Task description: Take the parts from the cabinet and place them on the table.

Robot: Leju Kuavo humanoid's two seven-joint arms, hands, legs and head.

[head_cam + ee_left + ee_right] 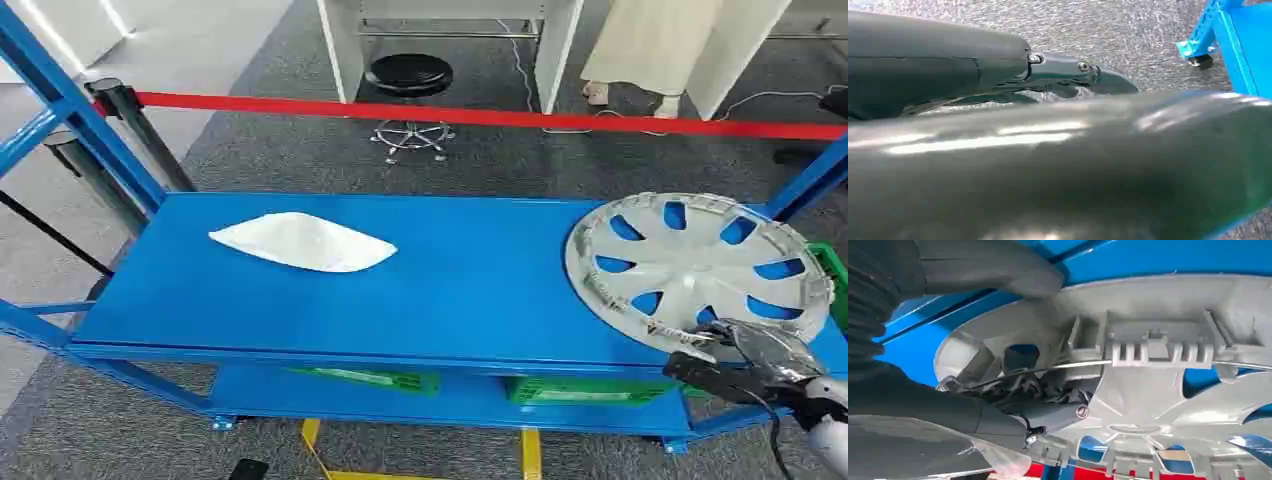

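A: Where is the hubcap (pixel 698 264)?
B: Flat on the top shelf of the blue rack (pixel 470 290), at the shelf's right end, inner side up. The right hand (pixel 745 352) grips its near rim.

A: Does the head view prove that grip?
B: Not fully. The right wrist view does: the thick grey thumb (pixel 993 267) lies over the rim's outside, while dark fingers (pixel 1038 415) hook through a spoke opening by the wire retaining ring (pixel 1083 365).

A: And the left hand (pixel 1068 75)?
B: The left wrist view has it above grey carpet beside the rack's caster foot (pixel 1200 55), fingers lying together, holding nothing.

A: Anything else on that shelf?
B: 1 white mirror cover (pixel 303 242), left of the hubcap, well apart. Green bins (pixel 585 390) sit on the shelf below.
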